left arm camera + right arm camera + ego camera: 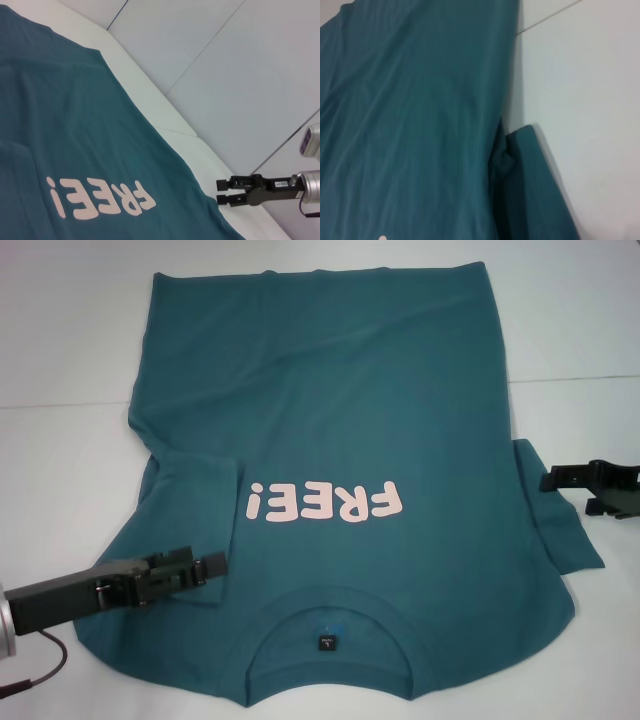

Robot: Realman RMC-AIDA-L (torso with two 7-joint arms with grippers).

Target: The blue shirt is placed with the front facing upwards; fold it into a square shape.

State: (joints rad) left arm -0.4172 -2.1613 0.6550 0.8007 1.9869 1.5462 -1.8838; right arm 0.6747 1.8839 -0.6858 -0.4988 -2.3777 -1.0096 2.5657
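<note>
Blue shirt (350, 420): spread front-up across the middle of the white worktop (60, 350); collar (330, 625) at 6 o'clock nearest the robot, hem at 12 o'clock; fabric lightly rippled.
Print: pale pink "FREE!" (325, 502) reads upside down in the head view, just above the collar; a small dark neck label (326, 643) sits inside the neckline.
Left sleeve (190, 530): folded inward over the chest, its edge lying just beside the exclamation mark at 9 o'clock of the print.
Right sleeve (555, 520): flat on the worktop, poking out at 3 o'clock of the body.
Left gripper (215, 565): over the folded left sleeve at 7 o'clock of the print; fingers wide apart, not pinching the cloth.
Right gripper (220, 192): off the shirt's edge over the worktop at 3 o'clock, just beside the right sleeve; fingers parted, grasping nothing.
</note>
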